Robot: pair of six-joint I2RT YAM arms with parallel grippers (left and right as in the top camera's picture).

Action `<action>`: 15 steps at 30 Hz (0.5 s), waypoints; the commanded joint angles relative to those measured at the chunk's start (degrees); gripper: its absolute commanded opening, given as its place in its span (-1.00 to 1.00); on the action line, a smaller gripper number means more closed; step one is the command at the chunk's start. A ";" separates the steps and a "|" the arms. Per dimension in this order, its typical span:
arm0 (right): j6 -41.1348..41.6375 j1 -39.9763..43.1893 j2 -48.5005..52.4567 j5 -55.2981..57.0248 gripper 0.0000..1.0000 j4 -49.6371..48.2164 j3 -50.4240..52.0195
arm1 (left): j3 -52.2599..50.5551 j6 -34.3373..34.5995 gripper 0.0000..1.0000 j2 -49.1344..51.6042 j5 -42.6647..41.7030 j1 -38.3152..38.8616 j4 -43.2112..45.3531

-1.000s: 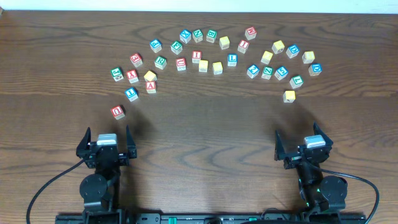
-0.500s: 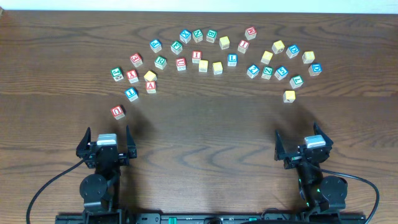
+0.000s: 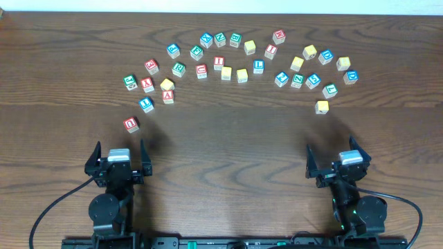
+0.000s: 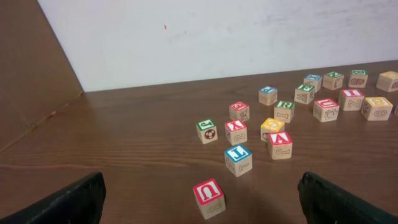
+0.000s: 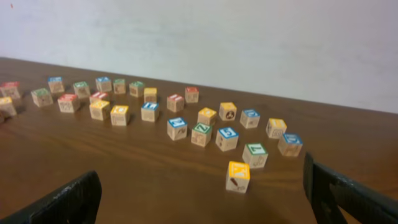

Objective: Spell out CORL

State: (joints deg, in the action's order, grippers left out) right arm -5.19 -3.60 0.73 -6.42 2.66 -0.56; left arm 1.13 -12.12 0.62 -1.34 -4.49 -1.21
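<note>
The table [image 3: 221, 159] is carrying an arc of cubes well ahead of both arms. The left gripper [image 3: 120, 150] and right gripper [image 3: 332, 149] are standing wide open, holding nothing. The green R cube [image 3: 178, 68] is lying nearer the left arm, while most of the yellow cubes [image 3: 226, 73] and the blue L cube [image 3: 258, 66] are lying nearer the right.

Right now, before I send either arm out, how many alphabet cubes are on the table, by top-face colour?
Red-topped cubes: 8
Blue-topped cubes: 8
Yellow-topped cubes: 8
Green-topped cubes: 7
Total: 31
</note>
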 commanded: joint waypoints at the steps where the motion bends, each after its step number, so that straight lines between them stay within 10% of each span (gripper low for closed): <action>1: 0.37 0.20 -0.13 0.37 0.99 -1.68 0.24 | 2.82 -0.68 0.95 -0.24 0.33 -0.33 -0.87; 15: -2.80 0.20 -0.07 0.50 0.99 -5.92 -2.54 | 16.65 0.61 0.95 17.46 -1.38 -0.33 -1.73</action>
State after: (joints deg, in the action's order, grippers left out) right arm -7.01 -3.60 0.73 -6.37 -3.07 -0.73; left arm 12.82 -12.01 12.99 -1.32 -4.49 -3.01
